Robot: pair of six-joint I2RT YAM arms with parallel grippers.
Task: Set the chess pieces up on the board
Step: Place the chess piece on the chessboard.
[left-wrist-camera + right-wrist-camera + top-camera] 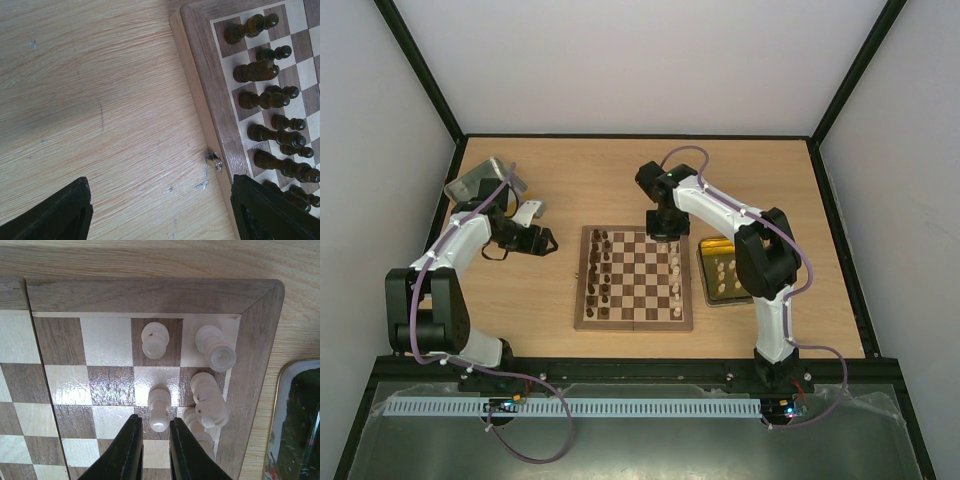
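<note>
Many chess pieces (257,71) on board (633,322)

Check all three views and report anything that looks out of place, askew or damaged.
Only one small thing: a whitish scrap or smear lies on the table beside the metal clasp on the board's outer edge, in the left wrist view. None of the chess pieces looks toppled.

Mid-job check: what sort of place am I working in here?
Likely a lab test cell: a wooden table boxed in by white walls on a black frame, a left arm and right arm bolted at its near edge, a chessboard between them.
</note>
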